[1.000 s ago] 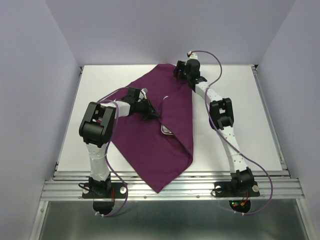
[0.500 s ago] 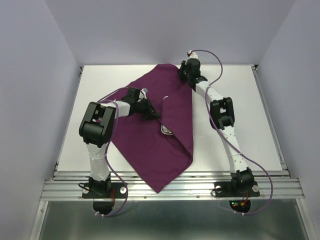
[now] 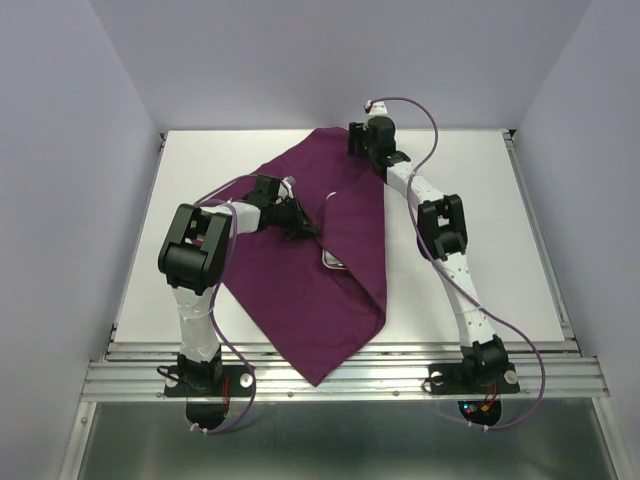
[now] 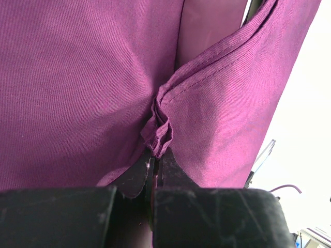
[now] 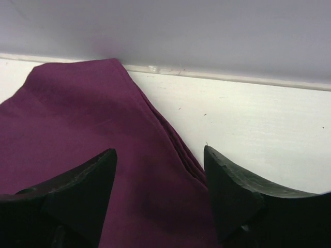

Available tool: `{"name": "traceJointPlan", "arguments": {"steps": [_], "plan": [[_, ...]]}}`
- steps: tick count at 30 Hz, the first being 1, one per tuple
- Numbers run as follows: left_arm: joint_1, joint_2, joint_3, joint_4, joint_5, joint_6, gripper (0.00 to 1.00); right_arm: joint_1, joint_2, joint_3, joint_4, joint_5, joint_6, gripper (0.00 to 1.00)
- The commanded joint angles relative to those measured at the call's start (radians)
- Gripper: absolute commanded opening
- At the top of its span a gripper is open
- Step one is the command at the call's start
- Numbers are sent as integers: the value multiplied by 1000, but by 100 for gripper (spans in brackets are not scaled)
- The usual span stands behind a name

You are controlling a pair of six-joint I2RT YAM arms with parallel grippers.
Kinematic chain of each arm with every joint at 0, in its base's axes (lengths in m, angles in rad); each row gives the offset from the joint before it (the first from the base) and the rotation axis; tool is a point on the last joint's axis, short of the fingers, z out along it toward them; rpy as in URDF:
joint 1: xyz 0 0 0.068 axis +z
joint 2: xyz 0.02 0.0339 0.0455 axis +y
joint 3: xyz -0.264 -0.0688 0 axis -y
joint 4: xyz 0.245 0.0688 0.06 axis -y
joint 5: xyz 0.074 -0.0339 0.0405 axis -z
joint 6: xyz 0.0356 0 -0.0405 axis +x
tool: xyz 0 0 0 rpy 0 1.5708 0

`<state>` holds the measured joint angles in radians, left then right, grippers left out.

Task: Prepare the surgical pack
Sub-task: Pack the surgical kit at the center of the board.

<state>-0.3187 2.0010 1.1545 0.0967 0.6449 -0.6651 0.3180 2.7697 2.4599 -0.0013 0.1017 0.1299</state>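
Note:
The deep-purple cloth wrap (image 3: pixel 330 270) lies spread on the white table, its right side folded over the middle. A corner of the steel tray (image 3: pixel 329 262) peeks out from under the fold. My left gripper (image 3: pixel 308 228) is shut on a bunched edge of the cloth (image 4: pixel 160 132) near the centre. My right gripper (image 3: pixel 360 140) is open at the far corner of the cloth (image 5: pixel 150 170), with a finger on each side of the folded edge, above it. Scissors and gauze are hidden.
The white table (image 3: pixel 500 230) has a metal rail along its front edge (image 3: pixel 340 375) and a raised strip at the right (image 3: pixel 540 240). Pale purple walls enclose the back and sides.
My right wrist has shifted slightly left at the cloth's far corner. The left gripper and the cloth fold have not moved.

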Motion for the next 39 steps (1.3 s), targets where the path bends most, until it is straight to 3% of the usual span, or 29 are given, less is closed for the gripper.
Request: {"name": "traceJointPlan", "arguments": {"steps": [1,6,20,27,32,39], "plan": [[3,16,16,-40,-31,36,0,13,-1,50,-34,35,-73,75],[3,24,20,-40,-28,35,0,13,39,83,-97,-34,-95,76],[3,22,20,-40,-30,35,0,13,21,31,-83,1,-102,86],[3,22,19,-40,-27,36,0,13,31,59,-68,55,-115,100],[3,25,20,-40,-25,36,0,13,16,20,-45,44,-99,100],[3,30,22,-40,-24,35,0,13,57,57,-114,-77,-98,86]]}}
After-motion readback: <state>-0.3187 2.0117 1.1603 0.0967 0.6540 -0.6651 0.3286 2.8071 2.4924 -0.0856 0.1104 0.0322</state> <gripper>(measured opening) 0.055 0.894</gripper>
